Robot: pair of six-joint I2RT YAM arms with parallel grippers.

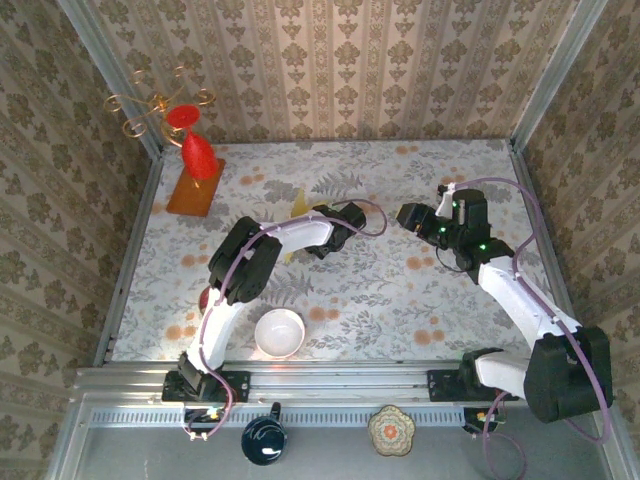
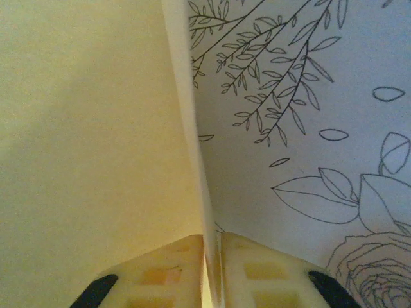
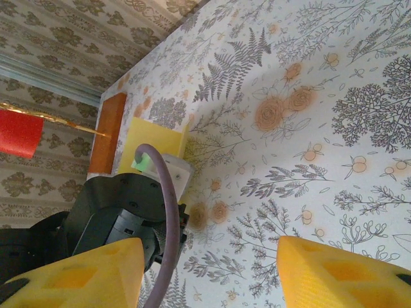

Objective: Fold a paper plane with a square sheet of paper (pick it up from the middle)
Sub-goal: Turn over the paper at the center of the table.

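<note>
— Left gripper (image 2: 212, 239), left wrist view: how is it found?
— Its 2 cream fingers (image 2: 170, 273) are drawn nearly together, and the yellow paper (image 2: 96, 128) is pinched between them by its edge.
— And the paper's line?
— It is seen edge-on. The long axis runs from the fingers away up the frame, leaning a little left. 1 broad pale face is turned left, and line-drawn leaves of the tablecloth (image 2: 308, 128) are seen to the right.
— What is added by the top view?
— Position. The paper is held mid-table, just on the far side of the left forearm, with a pale corner pointed toward the far wall. An orange-brown board (image 1: 195, 187) carrying a red ornament (image 1: 198, 155) is set at the far left, and a white bowl (image 1: 279, 332) near the arm bases. The right gripper (image 1: 408, 215) is placed well apart, to the right.
— And the right wrist view?
— The right gripper's 2 yellow fingers are spread wide, with nothing between them. The paper is seen upright beside the left wrist, the board behind it. Floral cloth covers the table, and the walls (image 1: 330, 60) are lined with damask paper.
</note>
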